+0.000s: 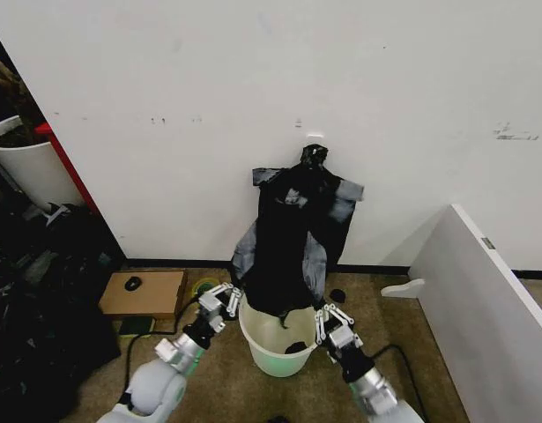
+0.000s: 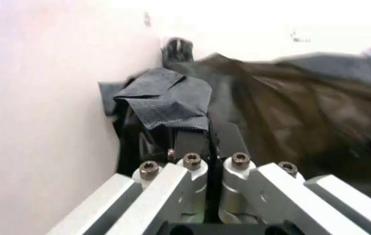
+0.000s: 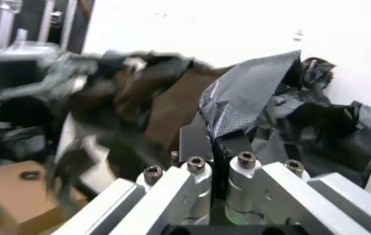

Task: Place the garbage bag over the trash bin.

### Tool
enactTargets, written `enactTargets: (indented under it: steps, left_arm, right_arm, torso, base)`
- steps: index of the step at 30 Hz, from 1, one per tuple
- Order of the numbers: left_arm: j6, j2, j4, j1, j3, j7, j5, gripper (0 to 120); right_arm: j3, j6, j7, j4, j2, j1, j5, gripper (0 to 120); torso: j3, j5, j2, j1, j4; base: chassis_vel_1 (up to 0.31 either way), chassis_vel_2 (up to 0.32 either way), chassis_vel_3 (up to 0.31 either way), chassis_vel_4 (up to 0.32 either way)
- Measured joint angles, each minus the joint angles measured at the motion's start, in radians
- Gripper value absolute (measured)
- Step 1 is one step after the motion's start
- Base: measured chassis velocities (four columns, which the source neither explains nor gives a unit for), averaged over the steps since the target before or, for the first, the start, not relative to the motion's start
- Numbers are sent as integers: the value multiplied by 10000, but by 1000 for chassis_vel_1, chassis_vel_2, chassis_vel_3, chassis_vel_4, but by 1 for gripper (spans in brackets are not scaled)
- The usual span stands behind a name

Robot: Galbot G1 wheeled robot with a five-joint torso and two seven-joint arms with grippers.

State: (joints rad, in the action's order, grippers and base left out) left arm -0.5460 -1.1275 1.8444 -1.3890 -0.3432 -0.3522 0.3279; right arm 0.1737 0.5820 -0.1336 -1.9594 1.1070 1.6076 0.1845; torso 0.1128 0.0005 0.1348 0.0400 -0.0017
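You have the thin, glossy black garbage bag point(image 1: 288, 256) hanging above the round cream-white trash bin point(image 1: 272, 352), both grippers, left point(image 1: 225, 300) and right point(image 1: 330, 322), pinching its lower edges with jaws apparently closed. Next, spread the mouth and lower it around the rim.

Two pale grey arms are seen, black-jointed – each silver-white gripper's fingers point(image 2: 192, 183) are fastened with bronze-toned socket-head screws.
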Motion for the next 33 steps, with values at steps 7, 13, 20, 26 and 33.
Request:
enactTargets:
  steps: [7,13,20,26,33]
  left_arm:
    - [-204,-52,792,-571,-672,-239,275,0]
    - [-341,-360,1428,-1021,-1070,-448,1103,0]
    - [-11,-487,1709,-1047,-859,-1237,3053,0]
    - [435,-707,1015,-628,-247,-2063,4386,0]
    - [644,-1243,-360,-217,101,-3085,4731,0]
  right_arm:
    - [190,619,-272,-548,-173,1057,424,0]
    - [246,647,-655,-1567,-75,1500,480,0]
    - [267,236,-606,-2040,124,997,159,0]
    - [92,45,-372,-1783,410,401,97,0]
    - [-17,-83,-220,-1057,465,-515,39,0]
  torso:
    - [0,-1,0,0,-1]
    - [1,-2,1,0,-1]
    - [1,-2,0,1,1]
    - [2,1,0,2,0]
    - [3,-1,0,2,0]
  base:
    - [0,0,0,0]
    - [0,0,0,0]
    - [0,0,0,0]
    - [0,0,0,0]
    - [0,0,0,0]
